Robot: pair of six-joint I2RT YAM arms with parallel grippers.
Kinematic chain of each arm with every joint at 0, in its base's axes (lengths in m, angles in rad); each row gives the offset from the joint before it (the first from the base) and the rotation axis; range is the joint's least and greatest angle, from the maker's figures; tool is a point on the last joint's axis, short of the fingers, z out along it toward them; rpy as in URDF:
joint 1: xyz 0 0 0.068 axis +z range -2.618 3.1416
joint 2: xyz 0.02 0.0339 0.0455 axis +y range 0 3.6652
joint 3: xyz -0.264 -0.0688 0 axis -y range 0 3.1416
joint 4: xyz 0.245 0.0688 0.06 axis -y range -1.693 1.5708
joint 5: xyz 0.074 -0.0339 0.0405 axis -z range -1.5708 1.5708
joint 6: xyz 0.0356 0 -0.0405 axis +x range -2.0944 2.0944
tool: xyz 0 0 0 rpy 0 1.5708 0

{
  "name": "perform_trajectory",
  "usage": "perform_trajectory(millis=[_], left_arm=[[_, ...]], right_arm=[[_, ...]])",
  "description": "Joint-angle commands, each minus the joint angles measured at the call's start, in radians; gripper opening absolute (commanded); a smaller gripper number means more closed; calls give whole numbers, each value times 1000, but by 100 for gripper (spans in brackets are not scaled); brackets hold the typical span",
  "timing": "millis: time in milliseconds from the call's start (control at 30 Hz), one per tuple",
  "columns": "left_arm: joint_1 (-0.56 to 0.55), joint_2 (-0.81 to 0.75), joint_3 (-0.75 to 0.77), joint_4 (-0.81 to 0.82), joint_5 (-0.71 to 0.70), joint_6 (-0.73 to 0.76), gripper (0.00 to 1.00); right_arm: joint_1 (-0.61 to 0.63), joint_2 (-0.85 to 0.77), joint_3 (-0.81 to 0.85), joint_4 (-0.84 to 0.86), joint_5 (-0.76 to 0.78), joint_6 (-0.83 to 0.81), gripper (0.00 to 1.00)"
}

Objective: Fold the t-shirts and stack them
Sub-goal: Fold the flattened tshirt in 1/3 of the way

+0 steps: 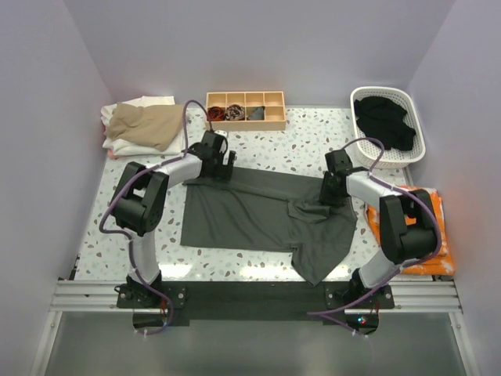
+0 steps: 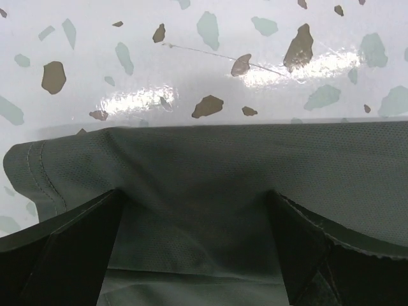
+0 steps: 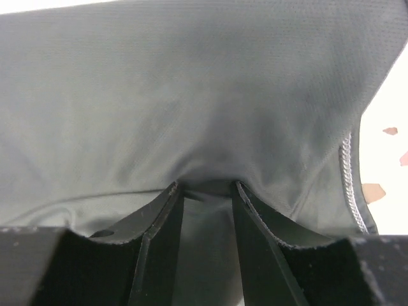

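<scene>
From above, both sets of fingertips sit hidden under the wrists at the far edge of the charcoal t-shirt (image 1: pixel 258 211), and the right arm (image 1: pixel 407 227) covers much of the orange item (image 1: pixel 445 243). The left gripper (image 2: pixel 196 194) has its finger bases chopped by the bottom edge, cloth running out right, while the right gripper (image 3: pixel 205 186) buries its tips in a pucker of fabric that spills past the top and left. The bundles in the wooden tray (image 1: pixel 245 124) are too small to make out, and the black heap (image 1: pixel 383 121) in the white basket (image 1: pixel 383 89) could be one garment or several
</scene>
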Motion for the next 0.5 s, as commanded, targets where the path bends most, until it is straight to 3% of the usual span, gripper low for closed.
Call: perform_trajectory(millis=[0,333,467], left_arm=[[48,10,-29,48,14,-27,100],[114,36,-69,70,-12,-18,100],[113,-12,-87,143,90,-10,100]], right_arm=[[-9,94,70,50,45,-8,40],[-11,322,295,90,-96,-43,48],[-9,165,252,175,-91,-69,55]])
